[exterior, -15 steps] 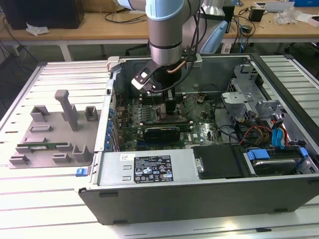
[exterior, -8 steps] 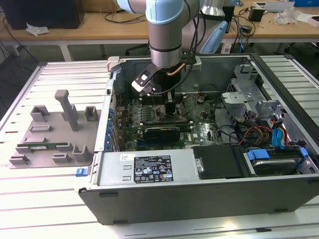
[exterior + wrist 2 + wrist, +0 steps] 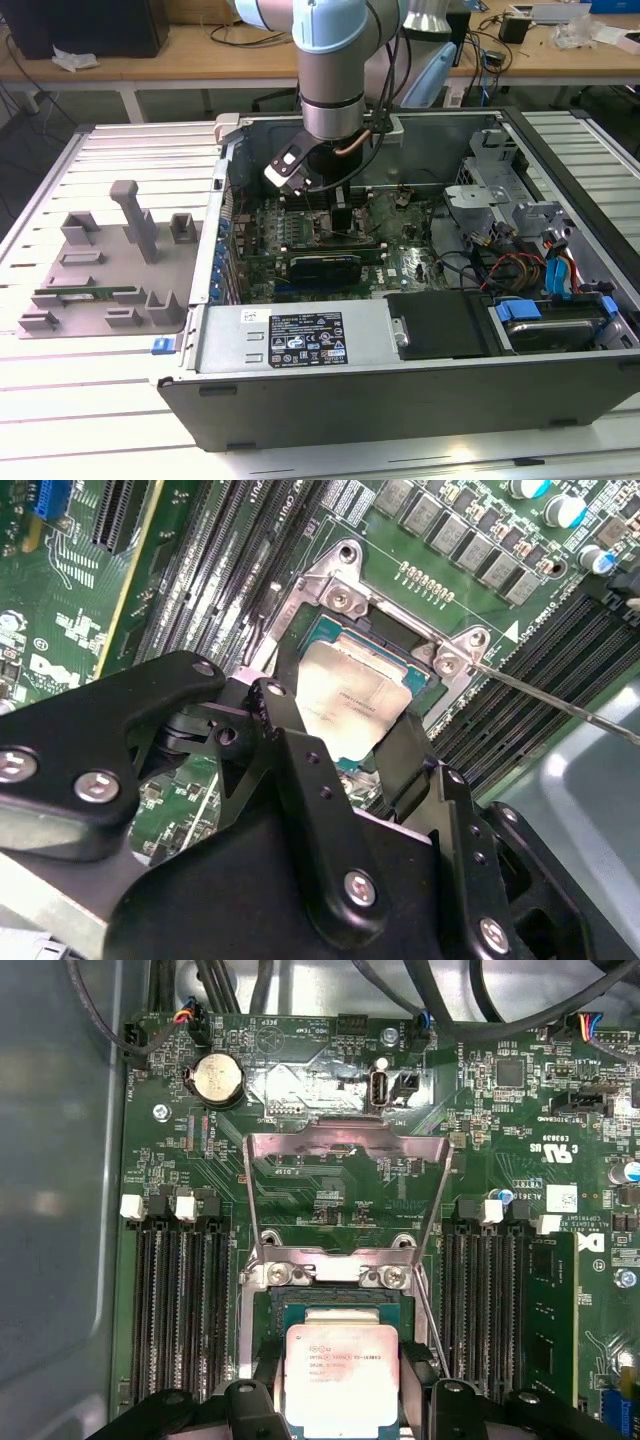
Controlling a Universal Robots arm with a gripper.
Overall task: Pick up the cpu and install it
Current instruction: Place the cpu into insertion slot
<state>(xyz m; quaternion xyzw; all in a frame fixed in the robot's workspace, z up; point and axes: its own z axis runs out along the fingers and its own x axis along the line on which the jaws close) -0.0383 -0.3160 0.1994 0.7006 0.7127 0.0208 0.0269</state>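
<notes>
The cpu (image 3: 340, 1375), a flat square chip with a silver-grey top, lies level over the open socket (image 3: 340, 1305) on the green motherboard (image 3: 500, 1130). My gripper (image 3: 342, 1395) straddles it, one black finger at each of two opposite edges, shut on it. The second wrist view gives the same picture: the cpu (image 3: 350, 690) sits between the fingers (image 3: 275, 720) of my gripper (image 3: 340, 730), inside the metal socket frame (image 3: 345, 590). Whether the chip rests fully in the socket I cannot tell. In the exterior view my gripper (image 3: 340, 220) reaches down into the open computer case (image 3: 400, 340).
The socket's metal load plate (image 3: 345, 1190) stands folded open, and its thin lever (image 3: 560, 705) sticks out sideways. Black memory slots (image 3: 180, 1300) flank the socket on both sides. A grey fixture tray (image 3: 100, 260) holding a green memory stick (image 3: 75, 297) lies at the exterior view's left.
</notes>
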